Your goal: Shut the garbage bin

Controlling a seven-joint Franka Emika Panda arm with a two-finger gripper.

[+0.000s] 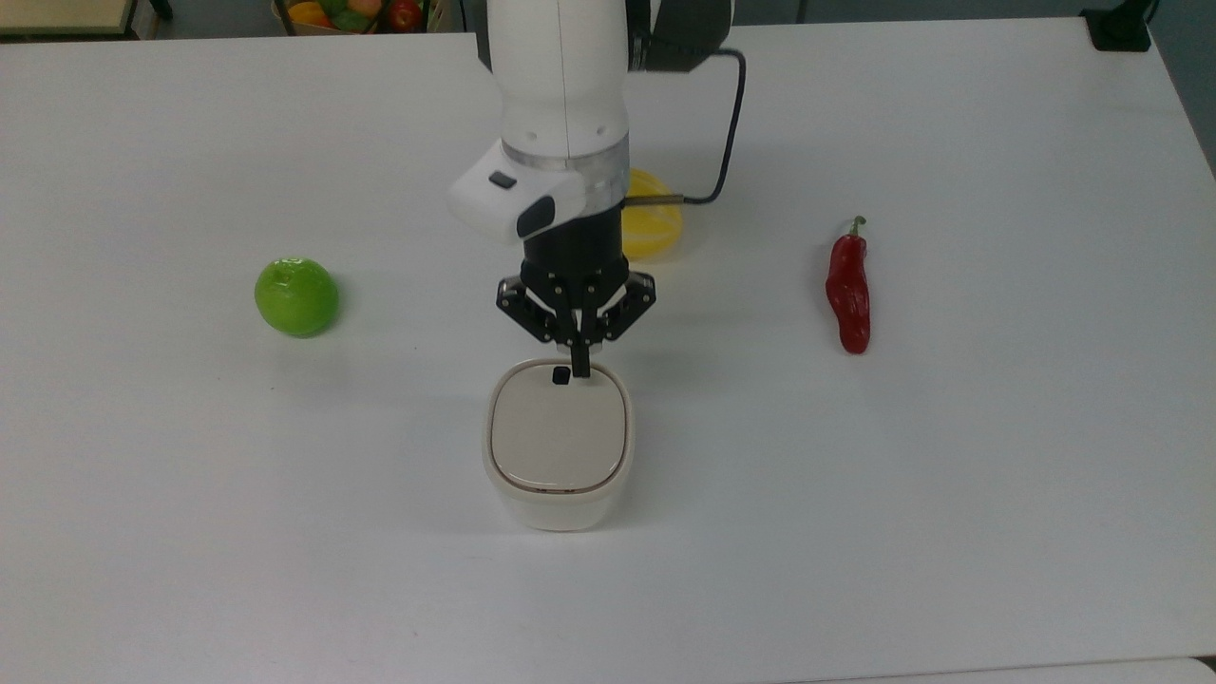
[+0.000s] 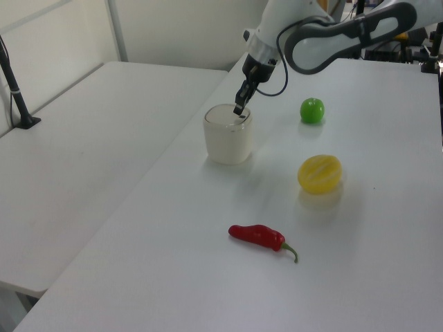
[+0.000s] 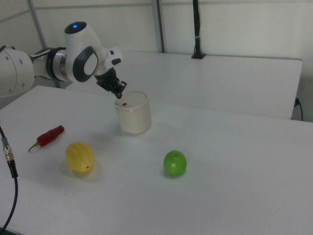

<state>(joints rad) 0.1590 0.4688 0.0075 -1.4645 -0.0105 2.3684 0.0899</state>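
Observation:
The garbage bin [image 1: 559,446] is a cream-white tub standing in the middle of the white table. Its beige lid [image 1: 559,435] lies flat in the rim, and a small black tab [image 1: 560,376] shows at the lid's far edge. My gripper [image 1: 580,367] hangs just above that far edge, beside the tab, fingers pressed together with nothing between them. In the left view the gripper [image 2: 238,109] hovers over the bin [image 2: 228,136]. The right view has the gripper [image 3: 121,90] a little above the bin [image 3: 133,114].
A green apple [image 1: 296,296] lies at the top view's left. A yellow melon [image 1: 655,228] sits behind the arm, partly hidden by it. A red chili pepper [image 1: 847,291] lies at the top view's right. A box of fruit [image 1: 356,14] stands beyond the table's far edge.

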